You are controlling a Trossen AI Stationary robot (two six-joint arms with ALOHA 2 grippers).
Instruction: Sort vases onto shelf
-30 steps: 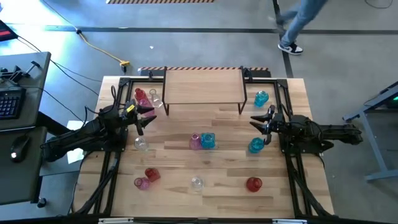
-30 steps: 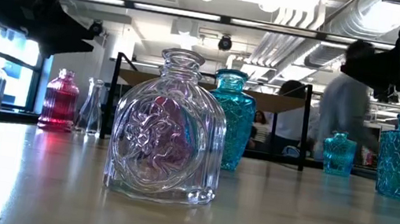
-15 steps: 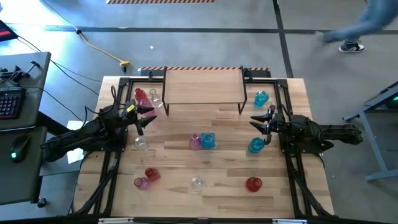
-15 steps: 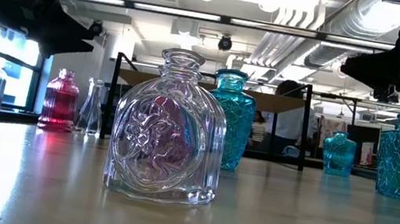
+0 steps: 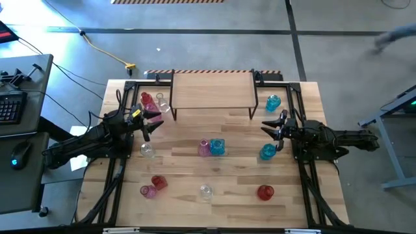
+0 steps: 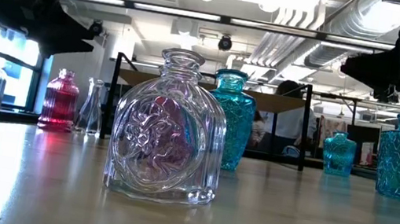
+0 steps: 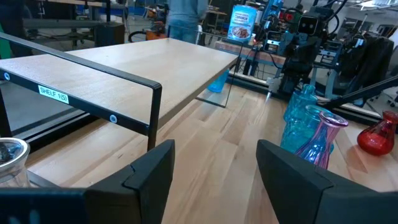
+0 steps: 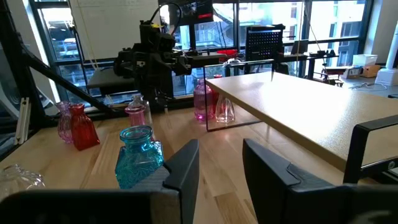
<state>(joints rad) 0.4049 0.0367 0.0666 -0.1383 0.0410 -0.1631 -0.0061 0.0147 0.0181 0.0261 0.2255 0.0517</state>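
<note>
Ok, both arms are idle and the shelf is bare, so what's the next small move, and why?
Probably lower the right gripper toward the blue vase just beside it. The shelf holds nothing, both grippers are open and empty, and this vase stands apart from the others, nearest that gripper. The left gripper can wait near the pink vases.

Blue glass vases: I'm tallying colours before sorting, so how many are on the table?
3: one blue glass vase beside the shelf's right end, one near the right claw, one mid-table against a pink vase.
</note>
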